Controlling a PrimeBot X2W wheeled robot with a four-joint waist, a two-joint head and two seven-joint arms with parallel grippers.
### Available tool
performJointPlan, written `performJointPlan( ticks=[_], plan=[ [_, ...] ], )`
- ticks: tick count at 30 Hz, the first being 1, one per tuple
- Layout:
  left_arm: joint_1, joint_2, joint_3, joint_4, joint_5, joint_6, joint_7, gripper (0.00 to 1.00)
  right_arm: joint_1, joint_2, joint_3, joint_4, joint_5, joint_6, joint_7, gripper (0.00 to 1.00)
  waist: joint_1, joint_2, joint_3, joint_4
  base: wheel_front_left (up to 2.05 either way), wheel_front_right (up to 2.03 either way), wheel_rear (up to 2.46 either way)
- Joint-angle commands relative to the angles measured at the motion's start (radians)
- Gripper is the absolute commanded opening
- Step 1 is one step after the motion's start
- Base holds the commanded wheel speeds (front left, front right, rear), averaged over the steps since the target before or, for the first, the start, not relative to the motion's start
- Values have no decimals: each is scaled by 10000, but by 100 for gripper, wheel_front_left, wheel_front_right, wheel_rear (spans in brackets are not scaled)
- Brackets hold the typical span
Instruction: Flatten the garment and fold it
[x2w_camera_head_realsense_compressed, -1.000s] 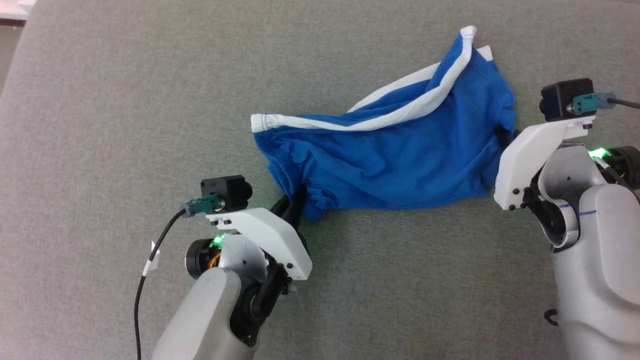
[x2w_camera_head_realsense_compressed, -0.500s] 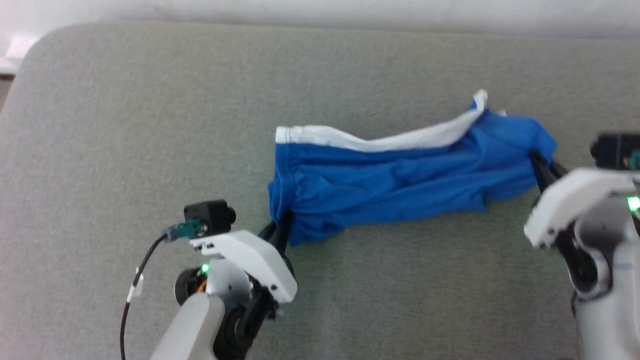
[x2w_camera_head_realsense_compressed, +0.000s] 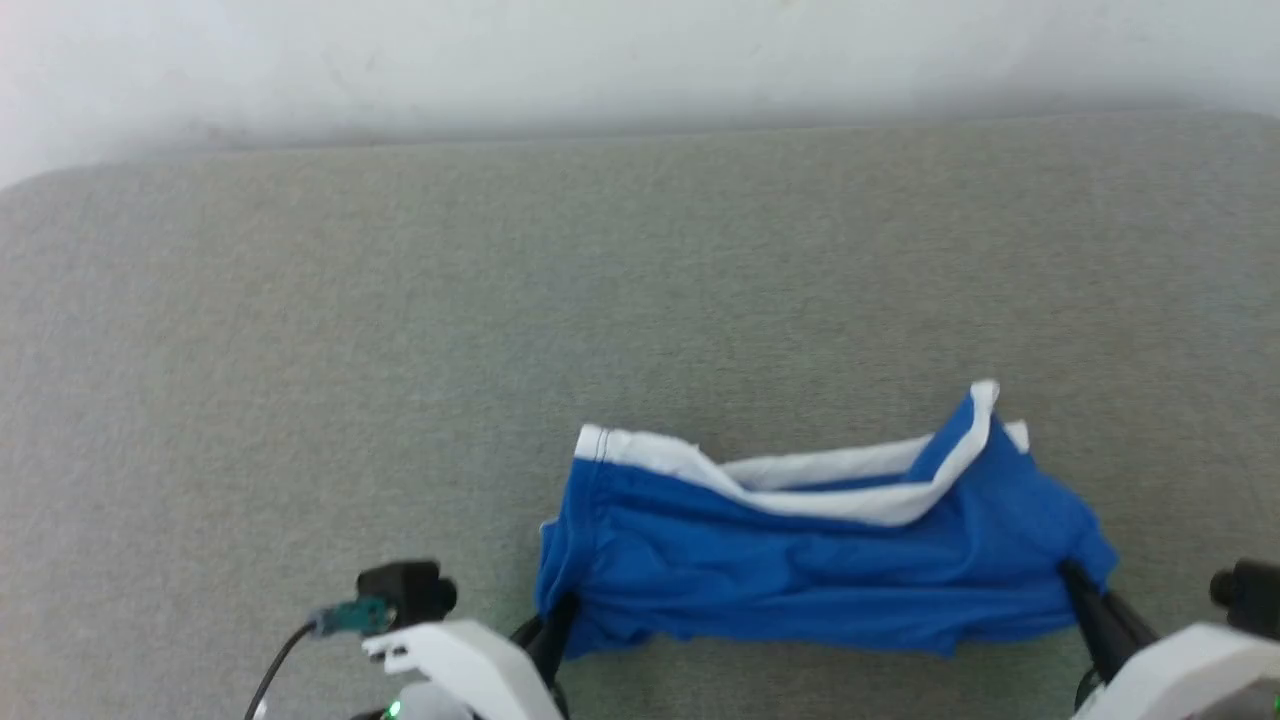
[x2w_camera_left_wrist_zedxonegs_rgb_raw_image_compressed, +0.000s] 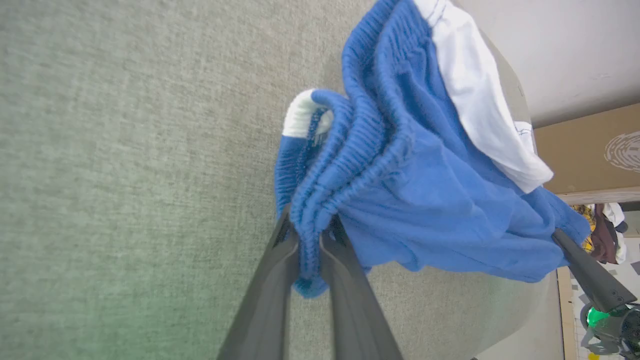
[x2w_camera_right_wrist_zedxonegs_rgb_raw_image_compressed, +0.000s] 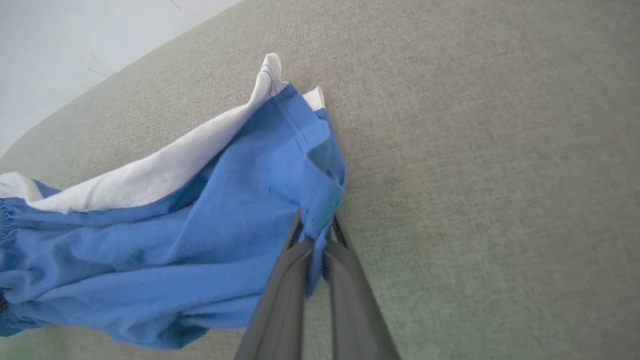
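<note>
Stretching left to right over the near part of the grey surface (x2w_camera_head_realsense_compressed: 400, 300), the garment (x2w_camera_head_realsense_compressed: 800, 560) is shown in the head view pulled straighter than a second ago. In the left wrist view its waistband is pinched by the left gripper (x2w_camera_left_wrist_zedxonegs_rgb_raw_image_compressed: 310, 245); in the right wrist view its right end is pinched by the right gripper (x2w_camera_right_wrist_zedxonegs_rgb_raw_image_compressed: 316, 235). Flattening is judged under way.

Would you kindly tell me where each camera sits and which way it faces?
Head: on the robot's head, facing forward and down at the shorts on the grey surface; left tool and right tool at bottom.
Left wrist: on the left arm, along its fingers clamped on the waistband.
Right wrist: on the right arm, along its fingers pinching the opposite end.
Shared: all show the shorts.
</note>
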Motion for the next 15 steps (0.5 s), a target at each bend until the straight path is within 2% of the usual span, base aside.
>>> performJointPlan(
  ticks=[1,6,7,8,9,10,11,12,13,14,15],
  plan=[
    [324,200,157,-61,71,166,-177,0,318,-24,68,-44,244,-19,-238,0,1,0,-414,-456,0,0,0],
    [596,282,115,106,314,315,-413,0,534,-23,317,273,320,-19,-720,0,1,0,-546,-549,0,0,0],
    [586,242,107,150,298,319,-430,7,494,-23,345,367,194,-19,-781,1,1,0,-573,-546,0,0,0],
    [568,203,101,195,279,322,-441,14,441,-23,353,486,154,-19,-821,35,1,0,-599,-543,0,0,0],
    [543,170,93,242,267,325,-449,23,383,-23,366,608,133,-19,-846,100,1,0,-629,-535,0,0,0],
    [516,138,93,284,260,330,-471,40,332,-23,419,694,33,-19,-844,100,1,0,-656,-523,0,0,0],
    [516,138,93,284,260,330,-471,40,332,-23,419,694,33,-19,-844,100,1,0,-656,-523,0,0,0],
    [491,111,94,328,258,339,-493,47,290,-23,468,766,-32,-19,-830,100,1,0,-681,-512,0,0,0],
    [472,91,94,366,256,345,-512,75,260,-23,510,830,-47,-19,-797,100,1,0,-700,-501,0,0,0],
    [459,71,103,391,255,359,-541,97,244,-23,580,855,-76,-19,-741,100,1,0,-720,-489,0,0,0],
    [465,42,127,396,238,375,-582,100,250,-23,647,844,-87,-19,-669,100,1,0,-742,-480,0,0,0]
  ],
)
